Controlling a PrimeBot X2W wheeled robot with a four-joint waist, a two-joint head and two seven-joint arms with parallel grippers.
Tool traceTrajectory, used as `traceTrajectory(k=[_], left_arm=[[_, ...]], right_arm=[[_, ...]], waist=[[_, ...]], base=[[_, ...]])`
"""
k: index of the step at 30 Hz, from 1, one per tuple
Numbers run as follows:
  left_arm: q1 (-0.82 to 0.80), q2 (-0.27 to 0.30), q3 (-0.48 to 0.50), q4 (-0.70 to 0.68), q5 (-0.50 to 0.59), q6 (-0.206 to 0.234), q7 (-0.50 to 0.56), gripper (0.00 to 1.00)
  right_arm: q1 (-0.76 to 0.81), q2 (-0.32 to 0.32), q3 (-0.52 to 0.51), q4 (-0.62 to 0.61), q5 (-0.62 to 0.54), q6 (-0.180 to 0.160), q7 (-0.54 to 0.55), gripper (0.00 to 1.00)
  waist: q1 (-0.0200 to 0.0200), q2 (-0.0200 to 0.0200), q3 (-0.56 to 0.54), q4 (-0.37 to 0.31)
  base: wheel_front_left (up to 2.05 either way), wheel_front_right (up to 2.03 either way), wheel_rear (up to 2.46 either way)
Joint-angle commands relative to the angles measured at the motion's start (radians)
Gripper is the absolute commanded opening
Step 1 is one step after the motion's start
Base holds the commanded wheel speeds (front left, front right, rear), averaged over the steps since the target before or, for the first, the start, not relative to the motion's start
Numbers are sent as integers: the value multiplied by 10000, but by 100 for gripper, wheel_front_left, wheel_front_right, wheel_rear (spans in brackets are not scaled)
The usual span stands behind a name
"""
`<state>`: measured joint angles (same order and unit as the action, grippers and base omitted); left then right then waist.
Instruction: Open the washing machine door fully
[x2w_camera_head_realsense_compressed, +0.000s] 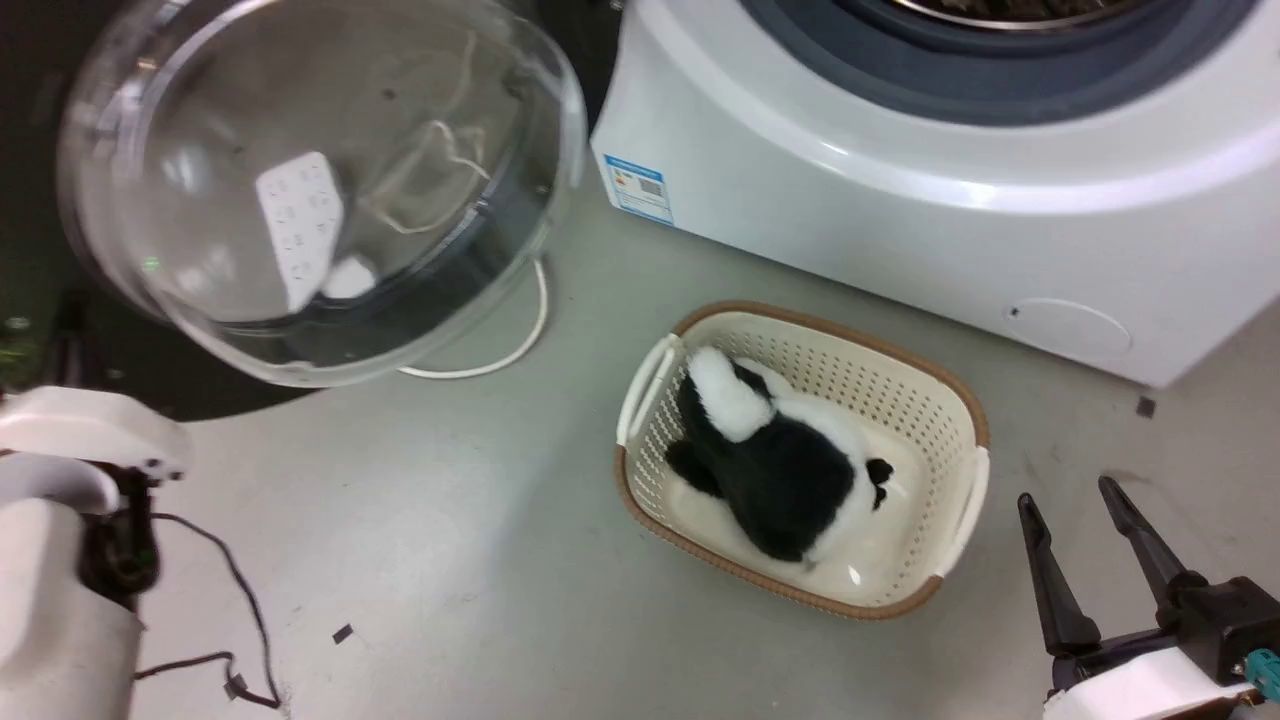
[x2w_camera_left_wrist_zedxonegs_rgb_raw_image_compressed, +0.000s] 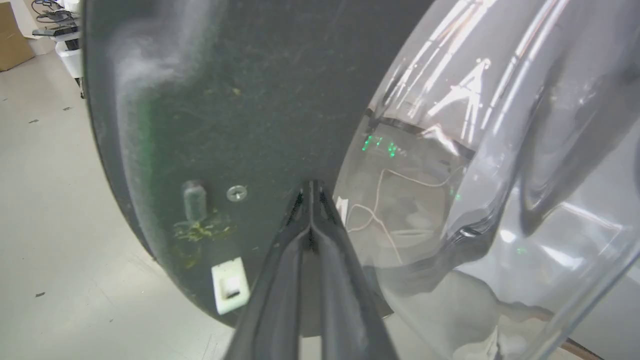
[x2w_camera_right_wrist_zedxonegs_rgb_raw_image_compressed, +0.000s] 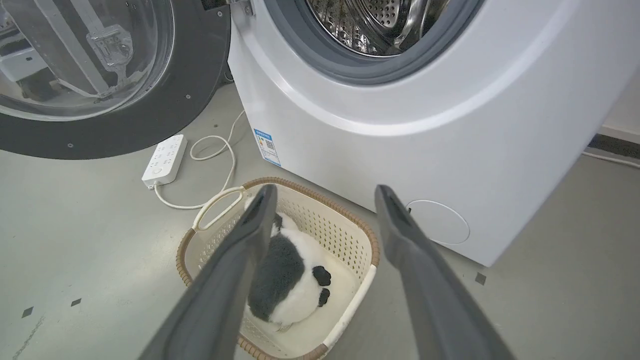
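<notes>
Left claw (x2w_camera_left_wrist_zedxonegs_rgb_raw_image_compressed: 311, 189) at washing machine door (x2w_camera_left_wrist_zedxonegs_rgb_raw_image_compressed: 225, 100)

Washing machine door (x2w_camera_head_realsense_compressed: 320, 190) stands open left of the washing machine (x2w_camera_head_realsense_compressed: 900, 220), basket (x2w_camera_head_realsense_compressed: 905, 385) nearby.

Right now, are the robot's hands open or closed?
Left gripper: closed, holding nothing, tips by the washing machine door.
Right gripper: open, holding nothing.
</notes>
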<state>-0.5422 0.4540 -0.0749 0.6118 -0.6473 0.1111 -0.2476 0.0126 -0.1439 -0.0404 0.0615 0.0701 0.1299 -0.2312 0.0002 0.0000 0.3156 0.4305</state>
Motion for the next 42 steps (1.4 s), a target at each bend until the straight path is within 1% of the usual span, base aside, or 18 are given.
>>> traceTrajectory(k=[1, 4, 8, 12, 15, 22, 27, 30, 36, 39, 41, 42], left_arm=[[-115, 75, 74, 124, -34, -24, -50, 0], [-275, 209, 311, 567, -79, -110, -94, 0], [-222, 329, 659, 704, 25, -242, -131, 0], [152, 155, 871, 320, 481, -316, -137, 0], [518, -56, 981, -220, 919, -337, -138, 0], [1535, -893, 956, -2307, 1923, -439, -140, 0], [2539, -1742, 671, -3896, 2463, -394, -140, 0], [3227, -2171, 462, -4570, 2668, -365, -140, 0], [4362, -2878, 41, -5035, 2845, -537, -141, 0], [4722, -3104, -151, -5076, 3110, -601, -141, 0], [4918, -3166, -370, -4985, 3473, -623, -141, 0], [5016, -3247, -407, -4961, 3592, -581, -141, 38]], right_arm=[[-89, -58, -17, -43, 10, 8, -6, 100], [-103, -68, -67, -59, 28, 8, -12, 100], [-157, -25, -141, -11, 49, 8, -50, 100], [-218, 77, -184, 108, 47, 8, -109, 100], [-257, 171, -261, 200, 40, 8, -169, 100], [-348, 374, -622, 186, -94, 8, -285, 100], [-334, 560, -807, -182, -299, 8, -301, 100], [-209, 663, -828, -381, -407, 8, -303, 100], [133, 827, -857, -507, -502, 8, -304, 100], [308, 877, -810, -486, -514, 8, -305, 100], [403, 898, -775, -450, -515, 8, -305, 100], [433, 906, -725, -419, -515, 8, -305, 100]], waist=[[-2, 0, 135, -158], [-2, 0, 162, -294], [-2, 0, 71, -408], [-2, 0, -200, -457], [-2, 0, -520, -493], [-2, 0, -1494, -795], [-2, 0, -2174, -1369], [-2, 0, -2478, -1807], [-2, 0, -2924, -2690], [-2, 0, -3005, -3053], [-2, 0, -3040, -3256], [-2, 0, -3048, -3380]], base=[[0, 0, 0], [0, 0, 0], [0, 0, 0], [0, 0, 0], [0, 0, 0], [0, 0, 0], [0, 0, 0], [0, 0, 0], [0, 0, 0], [0, 0, 0], [0, 0, 0], [0, 0, 0]])
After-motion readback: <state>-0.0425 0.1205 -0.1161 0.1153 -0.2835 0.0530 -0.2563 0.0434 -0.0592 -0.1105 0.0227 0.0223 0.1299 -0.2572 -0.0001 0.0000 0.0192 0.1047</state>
